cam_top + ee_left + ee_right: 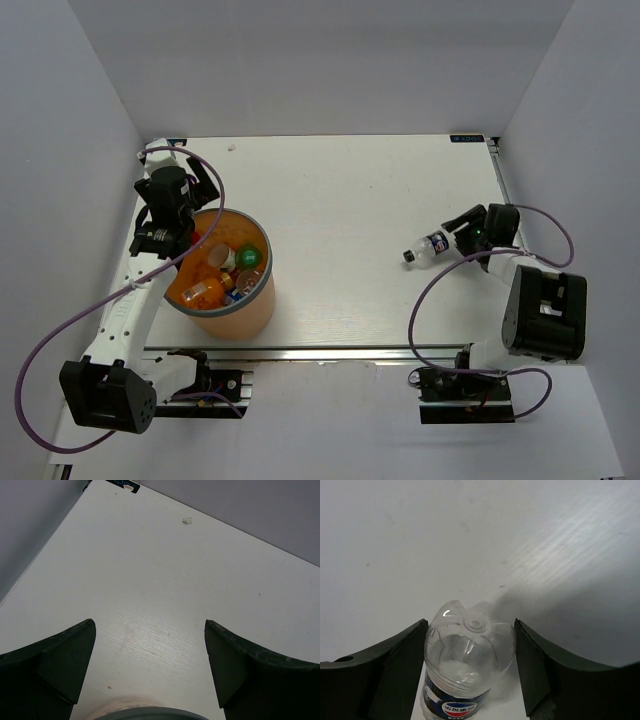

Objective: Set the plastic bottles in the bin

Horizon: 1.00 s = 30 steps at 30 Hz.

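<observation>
Bottle [432, 245], clear w/ blue label & black cap, is on its side just over the table [340, 190] near the right edge, roughly midway btwn far & near edges, cap end pointing near-left. Right gripper [470, 624] straddles its base end: fingers [400, 670] set at bottle width, pads against both sides. That reads as a grip, and bottle is already being lifted. To do this well: squeeze gently, since thin plastic prob. dents & can pop out. Hold is near the base, so expect cap end to droop. Finish the lift first, then carry across to the bin [245, 315] by the near-left corner, well apart from here. Bin already holds other bottles [215, 280]. Left gripper [150, 622] hangs spread wide & empty over bin's far rim, so come in clear of it & release above the opening.
</observation>
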{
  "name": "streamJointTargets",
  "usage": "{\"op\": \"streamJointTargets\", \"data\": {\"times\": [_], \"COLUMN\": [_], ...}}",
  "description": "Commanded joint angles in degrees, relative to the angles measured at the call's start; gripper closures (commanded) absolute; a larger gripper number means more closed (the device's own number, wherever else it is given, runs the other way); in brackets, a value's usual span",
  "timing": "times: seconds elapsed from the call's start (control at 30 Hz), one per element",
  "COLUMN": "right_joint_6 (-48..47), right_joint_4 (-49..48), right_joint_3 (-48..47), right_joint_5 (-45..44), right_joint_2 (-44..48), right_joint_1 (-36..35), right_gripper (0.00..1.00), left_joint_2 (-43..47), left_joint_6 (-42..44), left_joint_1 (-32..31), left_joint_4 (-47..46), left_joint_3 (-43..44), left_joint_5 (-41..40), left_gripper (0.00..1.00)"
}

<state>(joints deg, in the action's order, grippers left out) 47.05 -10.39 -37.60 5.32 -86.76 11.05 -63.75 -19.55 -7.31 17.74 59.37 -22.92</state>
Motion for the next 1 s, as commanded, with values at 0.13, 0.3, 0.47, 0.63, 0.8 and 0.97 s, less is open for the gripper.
{"op": "streamJointTargets", "data": {"times": [0.13,0.3,0.47,0.63,0.8,0.97], "right_joint_6": [-11.7,-16.19,-24.27,-27.36,-24.9,-21.56], "right_joint_4": [-1.21,-4.18,-4.02,-5.78,-1.75,1.43], "right_joint_3": [-13.71,-25.92,-39.45,-47.81,-62.62,-69.44], "right_joint_5": [8.02,15.03,18.5,19.46,20.16,22.89], "right_joint_2": [13.45,16.19,11.27,0.47,-14.64,-21.25], "right_joint_1": [-13.56,-29.39,-50.83,-63.86,-68.78,-69.41], "right_gripper": [0.75,0.74,0.72,0.68,0.54,0.11], "left_joint_2": [1.78,2.31,3.27,4.68,6.26,6.97], "left_joint_6": [-0.4,-1.01,-2.42,-4.27,-5.41,-5.94], "left_joint_1": [-0.07,-0.07,-0.07,0.02,0.19,0.28], "left_joint_4": [-0.77,-0.42,0.45,2.48,2.74,2.74], "left_joint_3": [-0.31,-0.14,0.22,0.74,0.3,-0.22], "left_joint_5": [0.77,-0.2,-3.6,-8.63,-11.88,-15.05], "left_gripper": [0.02,0.02,0.02,0.02,0.02,0.02]}}
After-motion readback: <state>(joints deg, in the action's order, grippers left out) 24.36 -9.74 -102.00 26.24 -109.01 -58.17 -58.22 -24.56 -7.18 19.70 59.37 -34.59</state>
